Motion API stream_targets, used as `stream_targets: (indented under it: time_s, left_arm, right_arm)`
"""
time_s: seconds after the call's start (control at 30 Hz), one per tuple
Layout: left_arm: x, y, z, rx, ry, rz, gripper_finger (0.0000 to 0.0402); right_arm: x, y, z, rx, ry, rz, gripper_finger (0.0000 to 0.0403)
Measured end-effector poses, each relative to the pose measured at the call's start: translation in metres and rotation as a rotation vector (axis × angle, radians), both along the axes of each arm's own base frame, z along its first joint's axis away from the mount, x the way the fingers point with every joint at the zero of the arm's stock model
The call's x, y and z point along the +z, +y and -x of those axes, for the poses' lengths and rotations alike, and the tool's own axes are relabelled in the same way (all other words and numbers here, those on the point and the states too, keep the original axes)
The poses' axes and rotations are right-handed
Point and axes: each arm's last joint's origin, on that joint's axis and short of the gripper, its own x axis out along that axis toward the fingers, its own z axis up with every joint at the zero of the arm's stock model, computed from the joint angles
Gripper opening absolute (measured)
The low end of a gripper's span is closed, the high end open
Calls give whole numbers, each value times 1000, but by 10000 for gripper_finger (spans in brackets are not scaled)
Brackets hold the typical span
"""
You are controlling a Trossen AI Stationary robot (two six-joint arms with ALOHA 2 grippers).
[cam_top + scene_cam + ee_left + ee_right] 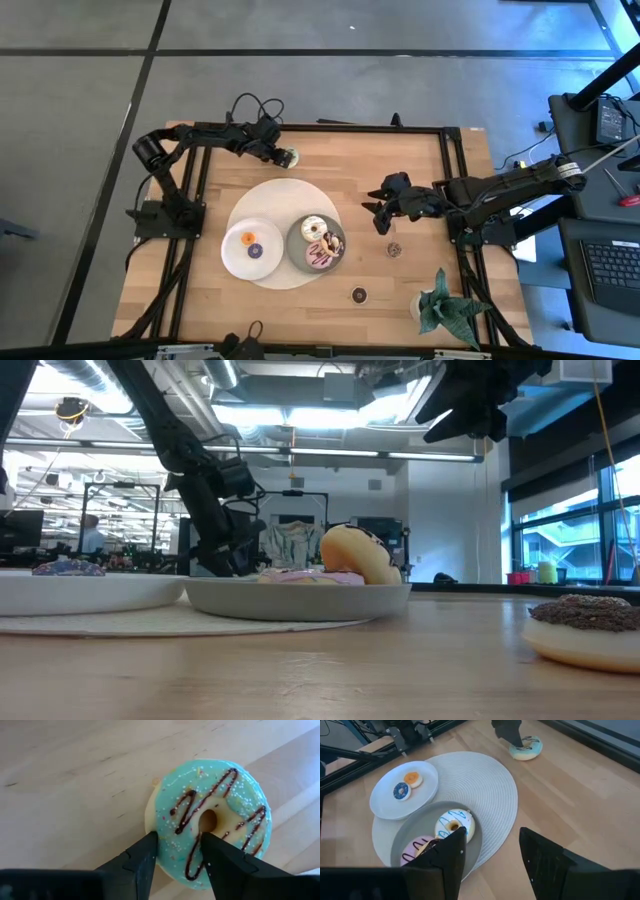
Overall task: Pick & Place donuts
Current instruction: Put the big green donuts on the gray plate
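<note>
Five donuts are already plated; the green-iced ring donut (210, 820) is straddled by the left gripper (177, 850), jaws apart. Two small donuts remain on the wooden table (400, 300); the right gripper (490, 851) hangs with jaws apart.

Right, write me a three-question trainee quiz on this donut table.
1. True or false: the left gripper is over the green-iced ring donut with chocolate drizzle.
2. Which dish holds the small orange donut and the small purple donut? A) round white plate B) round grey plate C) bare wooden table
3. Fill in: the right gripper is open and holds ____.

Key: 1 true; 2 A; 3 nothing.
</note>
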Motion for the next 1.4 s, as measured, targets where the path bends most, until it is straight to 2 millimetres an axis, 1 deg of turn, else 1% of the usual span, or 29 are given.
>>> stream_targets:
  time_s: [0.17, 0.33, 0.43, 0.53, 0.63, 0.7, 0.77, 0.83, 0.93, 1.0, 1.07, 1.17, 1.27, 1.4]
  left_arm:
    - [0, 0, 0, 11, -1, 4, 130]
    - [0, 0, 0, 11, -2, 5, 90]
    - [6, -2, 1, 7, -15, -3, 65]
    - [20, -3, 1, -36, -77, -35, 44]
    - [45, -8, -1, -85, -194, -67, 28]
    - [62, -17, -2, -133, -258, -86, 24]
    - [80, -32, -5, -215, -325, -106, 23]
    - [96, -52, -11, -313, -390, -119, 23]
    - [115, -88, -20, -450, -451, -147, 23]
    - [124, -114, -27, -524, -475, -158, 23]
    - [126, -139, -33, -550, -472, -137, 23]
    - [121, -173, -39, -529, -428, -85, 23]
    - [110, -205, -44, -490, -360, -49, 23]
    - [97, -241, -48, -442, -319, -28, 23]
  right_arm:
    - [0, 0, 0, 1, 0, -2, 184]
    - [0, 0, 0, 6, 1, -6, 184]
    - [0, 0, 0, 6, 2, -6, 184]
    - [-1, 0, 1, 6, 13, -4, 184]
    - [-3, 0, 2, 1, 31, -7, 184]
    - [-4, 0, 3, -12, 40, -23, 184]
    - [-5, 0, 4, -5, 54, -31, 184]
    - [-6, 0, 4, 17, 68, -38, 185]
    - [-6, 1, 5, 29, 80, -44, 184]
    - [-8, 0, 6, 29, 97, -41, 184]
    - [-8, 0, 6, 28, 107, -39, 185]
    - [-9, 0, 7, 29, 115, -38, 184]
    - [-9, 0, 7, 32, 116, -36, 185]
    - [-10, 1, 7, 70, 135, -39, 185]
